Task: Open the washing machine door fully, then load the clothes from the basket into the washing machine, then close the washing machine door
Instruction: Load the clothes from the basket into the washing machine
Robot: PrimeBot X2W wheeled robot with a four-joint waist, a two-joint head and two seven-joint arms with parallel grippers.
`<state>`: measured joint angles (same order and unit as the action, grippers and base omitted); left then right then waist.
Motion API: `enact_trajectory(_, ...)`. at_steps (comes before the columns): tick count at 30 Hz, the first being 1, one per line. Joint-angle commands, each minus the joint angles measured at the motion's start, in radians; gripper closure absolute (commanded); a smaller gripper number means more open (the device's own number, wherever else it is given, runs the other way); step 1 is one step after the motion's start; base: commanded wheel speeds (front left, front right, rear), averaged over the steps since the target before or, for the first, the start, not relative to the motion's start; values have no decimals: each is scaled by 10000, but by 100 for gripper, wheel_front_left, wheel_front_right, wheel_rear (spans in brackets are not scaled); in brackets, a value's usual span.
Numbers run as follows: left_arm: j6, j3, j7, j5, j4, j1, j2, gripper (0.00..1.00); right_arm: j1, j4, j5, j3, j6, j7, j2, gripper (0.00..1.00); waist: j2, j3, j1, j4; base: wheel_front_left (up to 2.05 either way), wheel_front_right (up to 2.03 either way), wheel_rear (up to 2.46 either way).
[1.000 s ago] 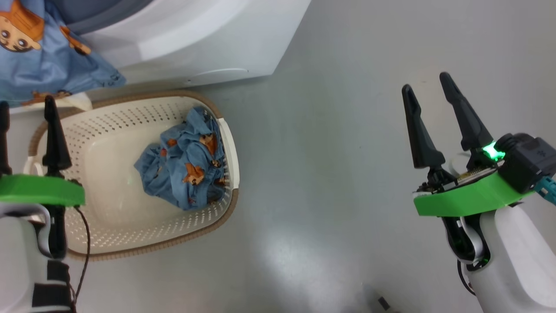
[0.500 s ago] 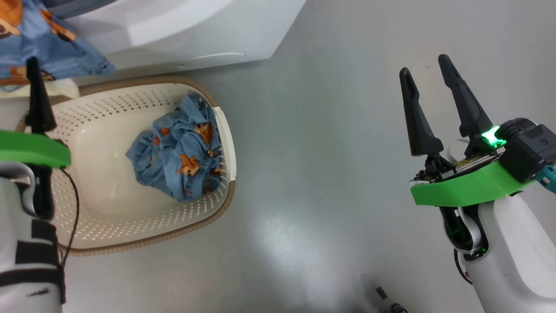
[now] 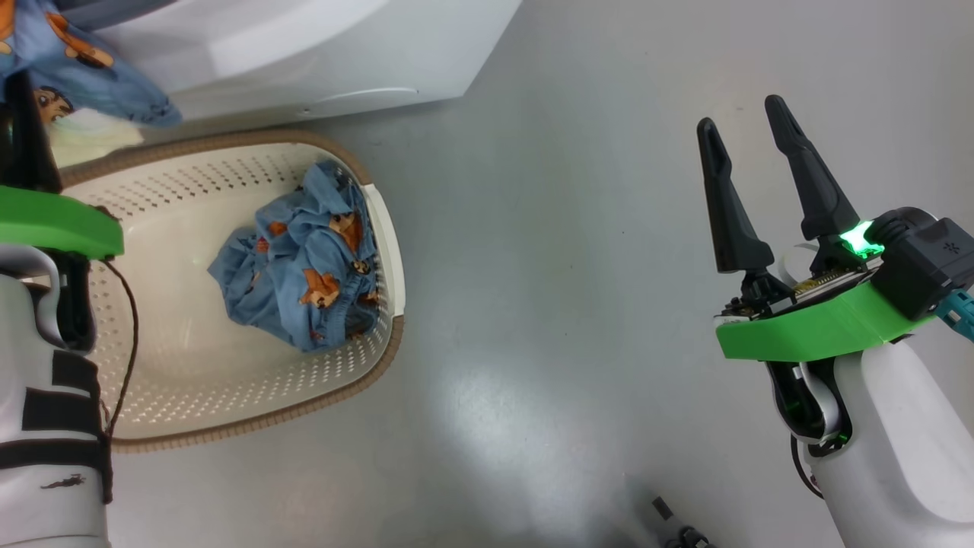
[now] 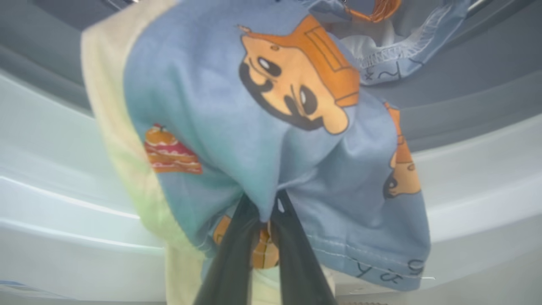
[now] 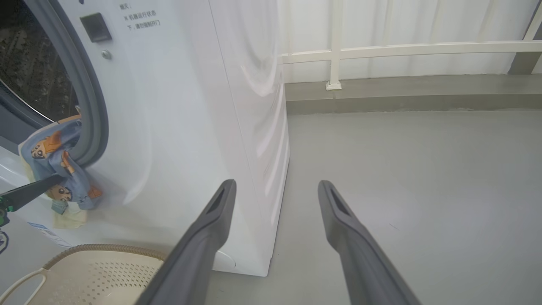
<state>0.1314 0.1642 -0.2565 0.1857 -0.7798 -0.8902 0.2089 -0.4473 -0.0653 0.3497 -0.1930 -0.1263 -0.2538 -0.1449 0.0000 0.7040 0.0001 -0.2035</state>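
A light-blue garment with orange figures and a cream part hangs over the grey rubber ring of the washing machine. My left gripper is shut on its lower folds, at the head view's far left. More of the clothes lie crumpled in the cream basket on the floor in front of the machine. My right gripper hangs open over bare floor to the right, holding nothing. The washing machine door is out of view.
The steel drum stands open behind the hanging garment. Grey floor stretches right of the basket and machine. A low ledge with a white railing and curtain runs along the far side.
My left gripper has shut on the garment hanging from the drum rim and sits farther up and left in the head view. The right arm has barely moved.
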Motion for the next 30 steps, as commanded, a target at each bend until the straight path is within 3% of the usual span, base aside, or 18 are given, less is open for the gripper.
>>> enact_trajectory(1, -8, 101, -53, 56, 243, 44, 446, 100, 94, 215, -37, -137, -44, -80, 8, 0, 0, -56, -1, 10, 0, 0, 0)
enact_trajectory(18, -8, -329, -53, 252, 2628, 1161, 142, 100, 580, 105, -30, -109, -44, -80, -78, 0, 0, -1120, -1, 202, 0, 0, 0)
enact_trajectory(24, -8, -825, -53, 202, 2021, 313, 425, 100, 742, 105, -12, -200, -44, -80, -115, 0, 0, -1340, -1, 159, 0, 0, 0)
enact_trajectory(30, -8, -1332, -50, 176, 240, -1381, 714, 100, 905, 181, 7, -324, -44, -80, -100, 0, 0, -1333, -1, -44, 0, 0, 0)
